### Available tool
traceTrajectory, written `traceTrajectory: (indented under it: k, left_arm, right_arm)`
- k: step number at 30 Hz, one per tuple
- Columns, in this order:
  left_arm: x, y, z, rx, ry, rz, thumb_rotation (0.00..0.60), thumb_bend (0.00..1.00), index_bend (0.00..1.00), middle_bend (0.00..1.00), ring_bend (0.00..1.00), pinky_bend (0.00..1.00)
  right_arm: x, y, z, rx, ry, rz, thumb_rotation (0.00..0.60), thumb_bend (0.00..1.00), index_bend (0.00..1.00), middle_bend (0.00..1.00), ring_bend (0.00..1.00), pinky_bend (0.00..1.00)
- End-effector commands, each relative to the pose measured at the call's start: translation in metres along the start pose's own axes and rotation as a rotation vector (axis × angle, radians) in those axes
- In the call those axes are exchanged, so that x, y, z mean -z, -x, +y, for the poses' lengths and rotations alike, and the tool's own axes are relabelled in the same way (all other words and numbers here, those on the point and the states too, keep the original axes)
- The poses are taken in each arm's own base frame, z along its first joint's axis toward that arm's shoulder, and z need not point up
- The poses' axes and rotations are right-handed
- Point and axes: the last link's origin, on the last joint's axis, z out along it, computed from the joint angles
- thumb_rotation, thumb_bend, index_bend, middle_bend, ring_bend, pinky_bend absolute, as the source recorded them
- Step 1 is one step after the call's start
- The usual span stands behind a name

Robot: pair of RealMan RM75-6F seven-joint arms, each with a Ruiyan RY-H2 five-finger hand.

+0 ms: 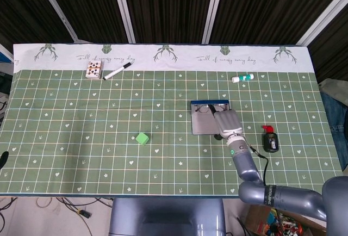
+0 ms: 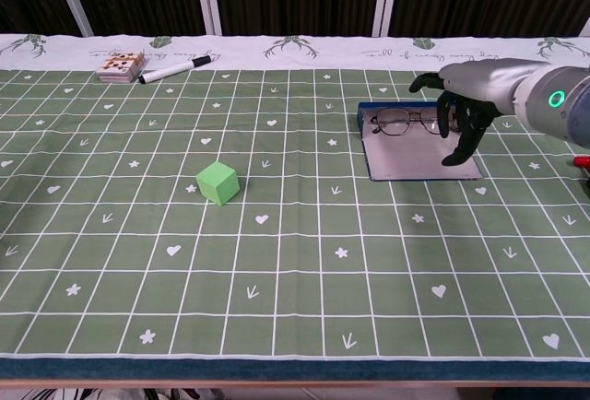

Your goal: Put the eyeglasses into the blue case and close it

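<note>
A green tablecloth (image 2: 277,262) with a white grid, hearts and small arrows covers the table, and its near half lies bare, leaving wide room along the near edge. A green cube (image 2: 218,182) sits alone left of centre, well apart from everything else. To the right, the blue case (image 2: 419,155) lies open and flat, its grey inside facing up, and the eyeglasses (image 2: 403,123) rest in its far part, lenses side by side. The right hand (image 2: 464,110) hangs above the right side of the case with its fingers (image 2: 458,147) spread and pointing down, holding nothing; whether they touch the case cannot be told. The left hand shows only as a dark tip at the left edge of the head view. Near the right edge lies a small black bottle (image 1: 270,141) with a red cap, label unreadable. Farther off lie a glue stick (image 1: 242,78), a black marker (image 2: 175,69) and a small box (image 2: 121,66). The far white border carries cursive writing reading roughly "Full of every day" between antler motifs. Dark panels stand behind.
</note>
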Motion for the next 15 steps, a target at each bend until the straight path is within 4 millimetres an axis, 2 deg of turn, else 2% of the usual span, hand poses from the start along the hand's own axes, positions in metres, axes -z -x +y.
traceTrajectory:
  k: [1, 5, 15]
  left_arm:
    - [0.000, 0.000, 0.000, -0.001, 0.001, -0.001, 0.600, 0.32, 0.20, 0.00, 0.00, 0.00]
    - [0.001, 0.000, 0.000, -0.002, 0.001, -0.001, 0.600, 0.32, 0.20, 0.00, 0.00, 0.00]
    - [0.000, 0.001, 0.000, -0.008, 0.000, -0.003, 0.600, 0.32, 0.20, 0.00, 0.00, 0.00]
  right_arm:
    - [0.010, 0.013, 0.005, -0.021, -0.013, 0.098, 0.600, 0.20, 0.18, 0.32, 0.30, 0.24]
    - [0.009, 0.022, 0.008, -0.024, -0.012, 0.130, 0.600, 0.21, 0.22, 0.32, 0.31, 0.24]
    - [0.007, 0.037, 0.008, -0.030, -0.018, 0.147, 0.600, 0.23, 0.23, 0.31, 0.30, 0.24]
